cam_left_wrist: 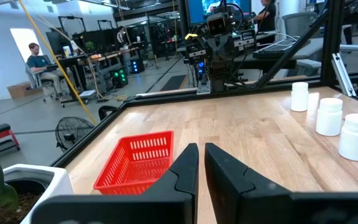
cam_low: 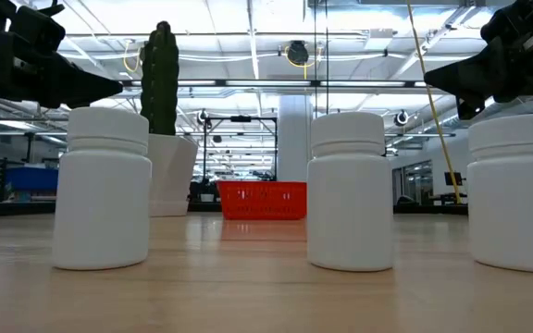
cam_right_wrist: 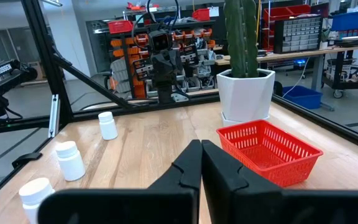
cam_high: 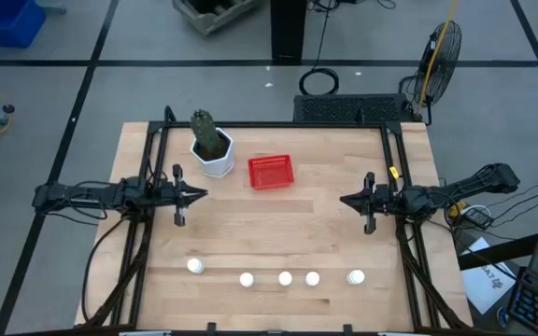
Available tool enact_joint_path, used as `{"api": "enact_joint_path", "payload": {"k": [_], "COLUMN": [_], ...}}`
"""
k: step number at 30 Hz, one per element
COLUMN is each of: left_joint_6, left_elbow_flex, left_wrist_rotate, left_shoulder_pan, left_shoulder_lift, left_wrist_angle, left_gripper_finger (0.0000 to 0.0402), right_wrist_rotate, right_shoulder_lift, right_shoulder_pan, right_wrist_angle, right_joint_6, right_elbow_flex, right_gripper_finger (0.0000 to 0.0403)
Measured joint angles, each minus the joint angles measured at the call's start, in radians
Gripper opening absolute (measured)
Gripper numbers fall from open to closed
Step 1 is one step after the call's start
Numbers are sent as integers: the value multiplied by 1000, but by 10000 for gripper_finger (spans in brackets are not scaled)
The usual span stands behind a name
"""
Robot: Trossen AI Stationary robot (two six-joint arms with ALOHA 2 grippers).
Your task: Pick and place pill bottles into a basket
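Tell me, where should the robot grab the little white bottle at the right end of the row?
Probably around the small white plastic pill bottle's round cap or upper body, coming straight down. It stands upright with free space on every side, and the right hand, nearly shut, is nearest and would have to open first.

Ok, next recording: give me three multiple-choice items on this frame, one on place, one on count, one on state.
1. Where is the basket?
A. beside the cactus pot
B. in the bottle row
C. under the right hand

2. How many pill bottles stand on the table?
A. three
B. five
C. seven

3. What does the left hand hold?
A. a bottle
B. the basket
C. nothing

Key: 1 A, the high view shows it right next to the pot. 2 B, five white caps in a row. 3 C, its fingers are together, with nothing between them.
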Motion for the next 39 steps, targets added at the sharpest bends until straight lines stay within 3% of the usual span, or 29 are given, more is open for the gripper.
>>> {"api": "enact_joint_path", "payload": {"k": [8,10,13,17,20,24,27,32,36,39], "left_joint_6": [0,0,0,0,0,0,0,0,0,0], "left_elbow_flex": [0,0,0,0,0,0,0,0,0,0], "left_wrist_rotate": [0,0,0,0,0,0,0,-1,-1,-1], "left_shoulder_pan": [0,0,0,0,0,0,0,0,0,0], "left_shoulder_lift": [0,0,0,0,0,0,0,0,0,0], "left_wrist_angle": [0,0,0,0,0,0,0,0,0,0], "left_gripper_finger": [35,35,35,35,35,35,35,35,35,35], "right_wrist_rotate": [1,0,2,91,49,106,19,-171,-130,-129], "right_shoulder_lift": [0,0,0,0,8,15,41,201,427,600], "right_shoulder_pan": [-5,-6,-6,-8,-7,-16,-12,-2,43,72], "right_wrist_angle": [24,48,142,209,249,466,517,570,618,555], "right_joint_6": [-66,-10,-36,0,63,51,116,138,98,74], "right_elbow_flex": [0,0,0,0,0,7,14,53,181,313], "right_gripper_finger": [4,4,4,4,4,2,1,21,57,102]}}
